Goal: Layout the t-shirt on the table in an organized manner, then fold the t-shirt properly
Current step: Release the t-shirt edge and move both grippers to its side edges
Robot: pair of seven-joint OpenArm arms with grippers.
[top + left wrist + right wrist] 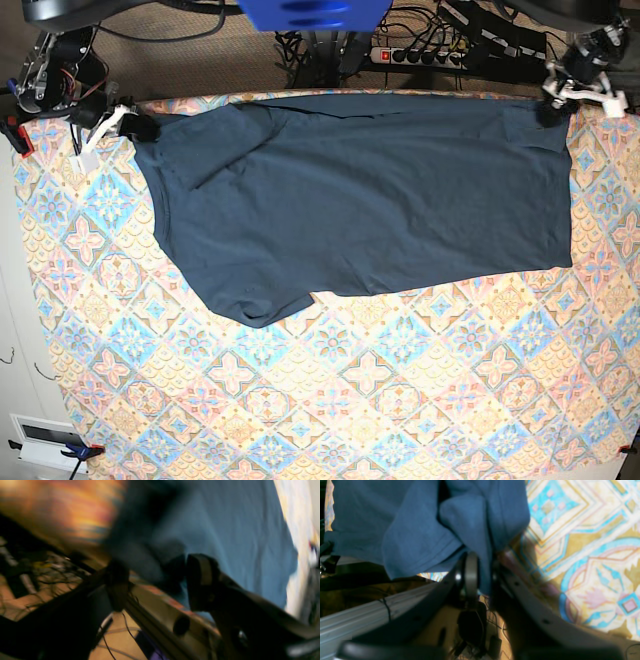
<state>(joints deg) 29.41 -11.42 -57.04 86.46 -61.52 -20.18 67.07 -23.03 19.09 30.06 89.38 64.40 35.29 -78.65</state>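
The dark navy t-shirt [360,190] lies spread flat across the far half of the table [350,400], its far edge stretched straight between both grippers. My right gripper [135,127] is at the shirt's far left corner. In the right wrist view it [483,580] is shut on a fold of the t-shirt [420,530] over the patterned cloth [582,542]. My left gripper [550,105] is at the far right corner. Its wrist view is blurred: a dark bunch of the t-shirt [237,530] fills the gap of the gripper [160,585].
The table's far edge rail [370,615] runs just under both grippers and shows in the left wrist view [160,610]. Behind it are a power strip [420,55] and cables on the floor. A white box [45,440] sits off the near left corner.
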